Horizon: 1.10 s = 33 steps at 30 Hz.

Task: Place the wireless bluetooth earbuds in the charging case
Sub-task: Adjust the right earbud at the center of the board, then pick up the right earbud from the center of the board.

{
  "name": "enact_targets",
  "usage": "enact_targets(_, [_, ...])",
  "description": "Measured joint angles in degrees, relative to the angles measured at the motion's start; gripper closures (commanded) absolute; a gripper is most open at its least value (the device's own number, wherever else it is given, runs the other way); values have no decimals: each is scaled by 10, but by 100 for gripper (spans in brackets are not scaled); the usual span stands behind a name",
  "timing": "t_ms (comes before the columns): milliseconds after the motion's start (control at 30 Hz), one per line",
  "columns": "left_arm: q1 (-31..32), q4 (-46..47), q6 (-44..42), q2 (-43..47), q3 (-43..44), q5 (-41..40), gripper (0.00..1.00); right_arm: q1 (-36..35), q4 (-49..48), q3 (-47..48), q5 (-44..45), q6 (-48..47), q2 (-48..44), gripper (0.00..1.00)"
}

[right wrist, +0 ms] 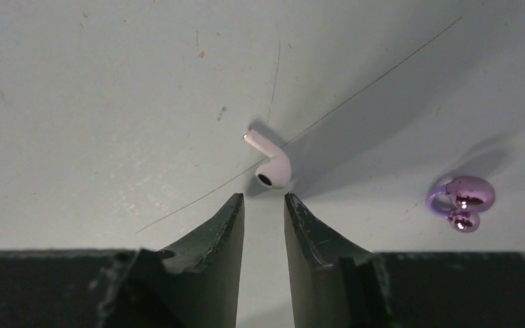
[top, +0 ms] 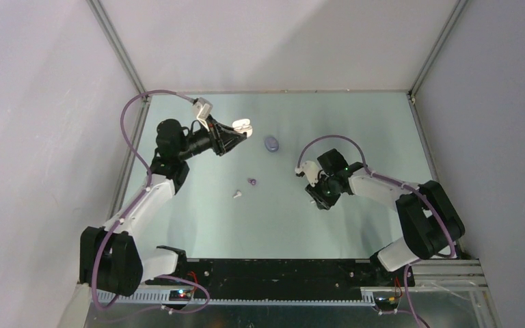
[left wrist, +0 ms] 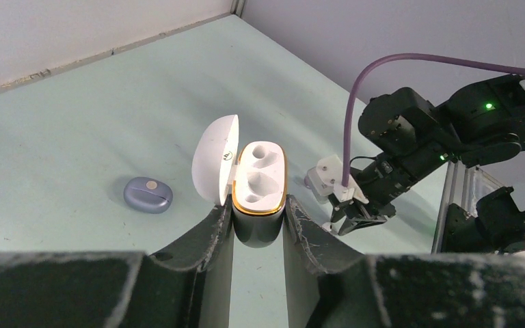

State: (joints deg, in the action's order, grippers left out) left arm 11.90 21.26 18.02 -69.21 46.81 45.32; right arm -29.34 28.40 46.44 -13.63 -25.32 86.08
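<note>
My left gripper is shut on an open white charging case with a gold rim, held above the table at the back left. Its lid stands open to the left and both sockets are empty. My right gripper is open with a narrow gap and holds nothing. It points down at the table, with a white earbud lying just beyond its fingertips. A purple earbud lies to the right of that one. Another white earbud and another purple earbud lie mid-table.
A closed purple case lies on the table near the back, also in the left wrist view. The right arm and its purple cable stand right of the held case. Walls enclose the table on three sides.
</note>
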Motion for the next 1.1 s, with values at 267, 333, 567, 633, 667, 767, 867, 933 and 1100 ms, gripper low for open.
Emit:
enact_targets(267, [0, -5, -6, 0, -1, -2, 99, 9, -9, 53, 12, -18, 56, 77])
enact_targets(333, [0, -9, -6, 0, -2, -2, 99, 15, -12, 74, 13, -20, 69, 77])
enact_targets(567, [0, -14, -10, 0, -2, -4, 99, 26, -20, 110, 13, -24, 89, 76])
enact_targets(633, [0, -16, -11, 0, -2, -4, 99, 29, -20, 111, 10, -27, 90, 74])
enact_targets(667, [0, -18, -12, 0, -2, -4, 99, 31, -19, 111, 7, -29, 90, 73])
enact_targets(767, [0, -26, -16, 0, -2, -4, 99, 38, -14, 114, -4, -29, 90, 64])
enact_targets(867, [0, -28, -19, 0, -2, -4, 99, 47, 4, 127, -17, -19, 90, 60])
enact_targets(933, [0, -30, -20, 0, -2, -4, 99, 52, 17, 144, -25, -1, 90, 62])
enact_targets(1100, [0, -41, -21, 0, -2, -6, 99, 54, 50, 196, -50, 74, 106, 59])
